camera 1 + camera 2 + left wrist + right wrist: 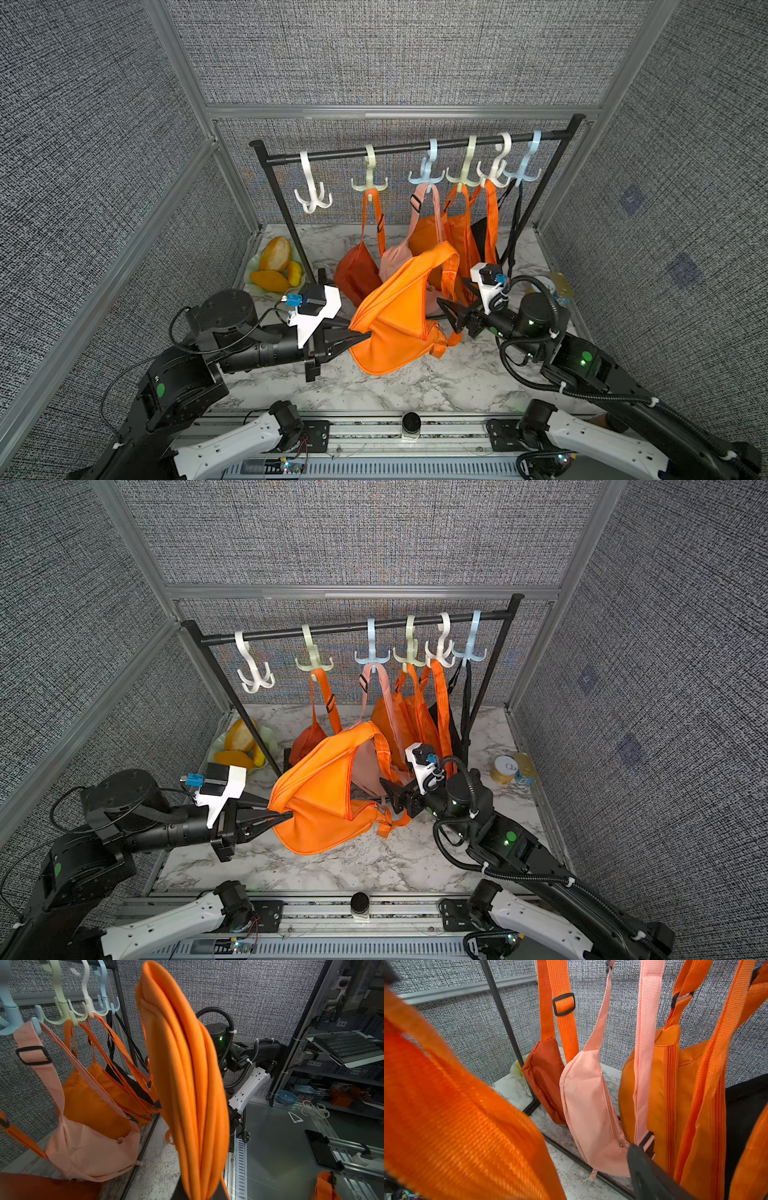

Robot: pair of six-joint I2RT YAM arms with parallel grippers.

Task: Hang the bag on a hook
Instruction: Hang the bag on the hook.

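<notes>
In both top views the left gripper (365, 334) (289, 814) comes in from the lower left of the frame, and its fingers are pressed together on a fold at the left edge of the orange bag (395, 316) (320, 796). The bag is in the middle of the frame, lifted above the table (415, 382) in front of the rack (415, 147), and it hangs on no hook. Its strap (451, 270) goes over the top of the bag and falls down on the right side, near the right gripper (453, 318) (392, 796). This gripper points to the left with its fingers spread; I cannot tell if the strap passes between them. In the right wrist view the strap (456, 1115) is blurred and fills the lower left, and one dark finger (648, 1172) shows at the lower right. In the left wrist view the bag (187, 1084) stands as a folded bundle in the centre. Five hooks on the rack carry other bags (359, 274); the white hook (312, 195) at the left end is free. A plate (251, 268) with yellow fruit is at the left, and cans (557, 286) are at the right edge of the table.
</notes>
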